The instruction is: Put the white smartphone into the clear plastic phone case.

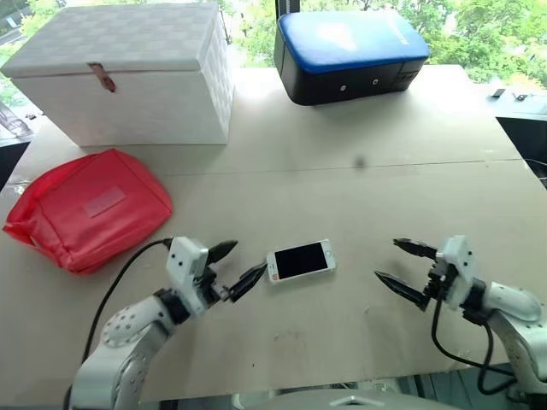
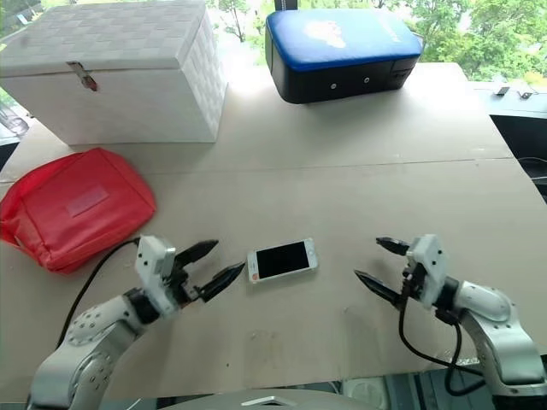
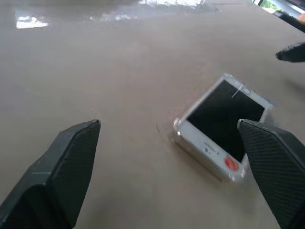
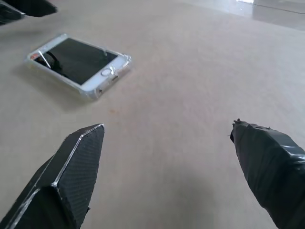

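The white smartphone (image 1: 300,260) lay screen-up inside the clear plastic phone case (image 4: 125,61) on the table (image 1: 342,171), between the left gripper (image 1: 238,267) and right gripper (image 1: 400,266), both spread wide and holding nothing.

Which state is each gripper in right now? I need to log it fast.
Left gripper: open, holding nothing, beside the white smartphone in its clear plastic phone case.
Right gripper: open, holding nothing.
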`<state>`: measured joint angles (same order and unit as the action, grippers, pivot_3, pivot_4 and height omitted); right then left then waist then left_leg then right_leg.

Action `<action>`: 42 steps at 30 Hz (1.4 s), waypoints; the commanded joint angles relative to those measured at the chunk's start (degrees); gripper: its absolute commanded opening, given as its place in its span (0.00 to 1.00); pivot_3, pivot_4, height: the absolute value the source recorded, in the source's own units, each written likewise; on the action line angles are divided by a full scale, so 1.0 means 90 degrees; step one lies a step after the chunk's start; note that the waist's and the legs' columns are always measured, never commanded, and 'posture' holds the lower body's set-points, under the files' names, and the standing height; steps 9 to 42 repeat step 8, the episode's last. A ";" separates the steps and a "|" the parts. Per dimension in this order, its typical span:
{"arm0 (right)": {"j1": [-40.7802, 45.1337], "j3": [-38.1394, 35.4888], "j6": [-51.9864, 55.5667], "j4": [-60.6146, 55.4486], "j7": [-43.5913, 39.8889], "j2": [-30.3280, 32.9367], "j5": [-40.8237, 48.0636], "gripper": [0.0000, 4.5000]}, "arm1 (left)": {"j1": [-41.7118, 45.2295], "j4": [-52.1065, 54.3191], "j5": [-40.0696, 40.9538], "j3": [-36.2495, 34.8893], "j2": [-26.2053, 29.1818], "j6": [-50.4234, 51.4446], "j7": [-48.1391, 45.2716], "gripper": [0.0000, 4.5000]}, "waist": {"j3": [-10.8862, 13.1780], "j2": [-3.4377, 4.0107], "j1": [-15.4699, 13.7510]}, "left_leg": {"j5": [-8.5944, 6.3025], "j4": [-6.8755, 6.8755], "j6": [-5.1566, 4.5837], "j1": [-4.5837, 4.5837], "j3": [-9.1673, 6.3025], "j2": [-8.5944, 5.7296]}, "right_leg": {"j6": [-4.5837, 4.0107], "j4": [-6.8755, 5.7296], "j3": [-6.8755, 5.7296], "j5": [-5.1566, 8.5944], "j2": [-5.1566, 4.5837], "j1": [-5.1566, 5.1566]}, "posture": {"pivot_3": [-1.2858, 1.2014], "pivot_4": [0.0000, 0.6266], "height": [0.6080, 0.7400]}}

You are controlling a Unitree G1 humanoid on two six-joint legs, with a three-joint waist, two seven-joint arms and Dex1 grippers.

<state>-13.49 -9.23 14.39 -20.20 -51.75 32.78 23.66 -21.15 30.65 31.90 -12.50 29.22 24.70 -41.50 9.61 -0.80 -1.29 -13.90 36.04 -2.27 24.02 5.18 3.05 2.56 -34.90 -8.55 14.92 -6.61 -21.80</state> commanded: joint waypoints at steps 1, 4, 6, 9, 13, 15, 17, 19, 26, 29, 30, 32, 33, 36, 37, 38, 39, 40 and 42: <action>-0.0191 -0.0473 -0.0292 -0.0345 0.0038 0.0064 0.0227 1.00 | -0.0373 0.0496 0.0225 -0.0376 0.0133 -0.0044 -0.0035 0.99 | 0.0003 0.0001 -0.0004 | -0.0007 0.0004 -0.0010 0.0000 -0.0003 0.0002 | 0.0002 0.0001 0.0000 0.0002 0.0002 0.0001 | 0.52 0.24 0.96; -0.0230 -0.0611 -0.0290 -0.0344 0.0211 0.0089 0.0153 1.00 | -0.0574 0.0532 0.0205 -0.0558 0.0006 -0.0060 0.0253 0.99 | 0.0005 0.0004 0.0001 | -0.0027 0.0019 -0.0019 0.0000 -0.0010 0.0005 | 0.0002 -0.0003 0.0000 0.0002 0.0000 0.0002 | 0.52 0.24 0.96; -0.0267 -0.0598 -0.0257 -0.0397 0.0268 0.0085 0.0175 1.00 | -0.0538 0.0516 0.0260 -0.0626 -0.0126 0.0041 0.0528 0.99 | 0.0005 0.0004 0.0003 | -0.0035 0.0029 -0.0005 -0.0001 -0.0013 0.0008 | -0.0004 -0.0006 0.0003 0.0004 -0.0007 0.0004 | 0.52 0.24 0.96; -0.0347 -0.0516 -0.0271 -0.0456 0.0251 0.0065 0.0219 1.00 | -0.0356 0.0456 0.0372 -0.0712 -0.0288 0.0148 0.0860 0.99 | 0.0004 0.0003 0.0000 | -0.0035 0.0033 -0.0005 -0.0001 -0.0016 0.0008 | -0.0002 -0.0011 0.0004 0.0002 -0.0010 0.0005 | 0.52 0.24 0.96; -0.0347 -0.0516 -0.0271 -0.0456 0.0251 0.0065 0.0219 1.00 | -0.0356 0.0456 0.0372 -0.0712 -0.0288 0.0148 0.0860 0.99 | 0.0004 0.0003 0.0000 | -0.0035 0.0033 -0.0005 -0.0001 -0.0016 0.0008 | -0.0002 -0.0011 0.0004 0.0002 -0.0010 0.0005 | 0.52 0.24 0.96; -0.0347 -0.0516 -0.0271 -0.0456 0.0251 0.0065 0.0219 1.00 | -0.0356 0.0456 0.0372 -0.0712 -0.0288 0.0148 0.0860 0.99 | 0.0004 0.0003 0.0000 | -0.0035 0.0033 -0.0005 -0.0001 -0.0016 0.0008 | -0.0002 -0.0011 0.0004 0.0002 -0.0010 0.0005 | 0.52 0.24 0.96; -0.0347 -0.0516 -0.0271 -0.0456 0.0251 0.0065 0.0219 1.00 | -0.0356 0.0456 0.0372 -0.0712 -0.0288 0.0148 0.0860 0.99 | 0.0004 0.0003 0.0000 | -0.0035 0.0033 -0.0005 -0.0001 -0.0016 0.0008 | -0.0002 -0.0011 0.0004 0.0002 -0.0010 0.0005 | 0.52 0.24 0.96; -0.0347 -0.0516 -0.0271 -0.0456 0.0251 0.0065 0.0219 1.00 | -0.0356 0.0456 0.0372 -0.0712 -0.0288 0.0148 0.0860 0.99 | 0.0004 0.0003 0.0000 | -0.0035 0.0033 -0.0005 -0.0001 -0.0016 0.0008 | -0.0002 -0.0011 0.0004 0.0002 -0.0010 0.0005 | 0.52 0.24 0.96; -0.0347 -0.0516 -0.0271 -0.0456 0.0251 0.0065 0.0219 1.00 | -0.0356 0.0456 0.0372 -0.0712 -0.0288 0.0148 0.0860 0.99 | 0.0004 0.0003 0.0000 | -0.0035 0.0033 -0.0005 -0.0001 -0.0016 0.0008 | -0.0002 -0.0011 0.0004 0.0002 -0.0010 0.0005 | 0.52 0.24 0.96; -0.0347 -0.0516 -0.0271 -0.0456 0.0251 0.0065 0.0219 1.00 | -0.0356 0.0456 0.0372 -0.0712 -0.0288 0.0148 0.0860 0.99 | 0.0004 0.0003 0.0000 | -0.0035 0.0033 -0.0005 -0.0001 -0.0016 0.0008 | -0.0002 -0.0011 0.0004 0.0002 -0.0010 0.0005 | 0.52 0.24 0.96; -0.0347 -0.0516 -0.0271 -0.0456 0.0251 0.0065 0.0219 1.00 | -0.0356 0.0456 0.0372 -0.0712 -0.0288 0.0148 0.0860 0.99 | 0.0004 0.0003 0.0000 | -0.0035 0.0033 -0.0005 -0.0001 -0.0016 0.0008 | -0.0002 -0.0011 0.0004 0.0002 -0.0010 0.0005 | 0.52 0.24 0.96; -0.0347 -0.0516 -0.0271 -0.0456 0.0251 0.0065 0.0219 1.00 | -0.0356 0.0456 0.0372 -0.0712 -0.0288 0.0148 0.0860 0.99 | 0.0004 0.0003 0.0000 | -0.0035 0.0033 -0.0005 -0.0001 -0.0016 0.0008 | -0.0002 -0.0011 0.0004 0.0002 -0.0010 0.0005 | 0.52 0.24 0.96; -0.0347 -0.0516 -0.0271 -0.0456 0.0251 0.0065 0.0219 1.00 | -0.0356 0.0456 0.0372 -0.0712 -0.0288 0.0148 0.0860 0.99 | 0.0004 0.0003 0.0000 | -0.0035 0.0033 -0.0005 -0.0001 -0.0016 0.0008 | -0.0002 -0.0011 0.0004 0.0002 -0.0010 0.0005 | 0.52 0.24 0.96; -0.0347 -0.0516 -0.0271 -0.0456 0.0251 0.0065 0.0219 1.00 | -0.0356 0.0456 0.0372 -0.0712 -0.0288 0.0148 0.0860 0.99 | 0.0004 0.0003 0.0000 | -0.0035 0.0033 -0.0005 -0.0001 -0.0016 0.0008 | -0.0002 -0.0011 0.0004 0.0002 -0.0010 0.0005 | 0.52 0.24 0.96; -0.0347 -0.0516 -0.0271 -0.0456 0.0251 0.0065 0.0219 1.00 | -0.0356 0.0456 0.0372 -0.0712 -0.0288 0.0148 0.0860 0.99 | 0.0004 0.0003 0.0000 | -0.0035 0.0033 -0.0005 -0.0001 -0.0016 0.0008 | -0.0002 -0.0011 0.0004 0.0002 -0.0010 0.0005 | 0.52 0.24 0.96; -0.0347 -0.0516 -0.0271 -0.0456 0.0251 0.0065 0.0219 1.00 | -0.0356 0.0456 0.0372 -0.0712 -0.0288 0.0148 0.0860 0.99 | 0.0004 0.0003 0.0000 | -0.0035 0.0033 -0.0005 -0.0001 -0.0016 0.0008 | -0.0002 -0.0011 0.0004 0.0002 -0.0010 0.0005 | 0.52 0.24 0.96; -0.0347 -0.0516 -0.0271 -0.0456 0.0251 0.0065 0.0219 1.00 | -0.0356 0.0456 0.0372 -0.0712 -0.0288 0.0148 0.0860 0.99 | 0.0004 0.0003 0.0000 | -0.0035 0.0033 -0.0005 -0.0001 -0.0016 0.0008 | -0.0002 -0.0011 0.0004 0.0002 -0.0010 0.0005 | 0.52 0.24 0.96; -0.0347 -0.0516 -0.0271 -0.0456 0.0251 0.0065 0.0219 1.00 | -0.0356 0.0456 0.0372 -0.0712 -0.0288 0.0148 0.0860 0.99 | 0.0004 0.0003 0.0000 | -0.0035 0.0033 -0.0005 -0.0001 -0.0016 0.0008 | -0.0002 -0.0011 0.0004 0.0002 -0.0010 0.0005 | 0.52 0.24 0.96; -0.0347 -0.0516 -0.0271 -0.0456 0.0251 0.0065 0.0219 1.00 | -0.0356 0.0456 0.0372 -0.0712 -0.0288 0.0148 0.0860 0.99 | 0.0004 0.0003 0.0000 | -0.0035 0.0033 -0.0005 -0.0001 -0.0016 0.0008 | -0.0002 -0.0011 0.0004 0.0002 -0.0010 0.0005 | 0.52 0.24 0.96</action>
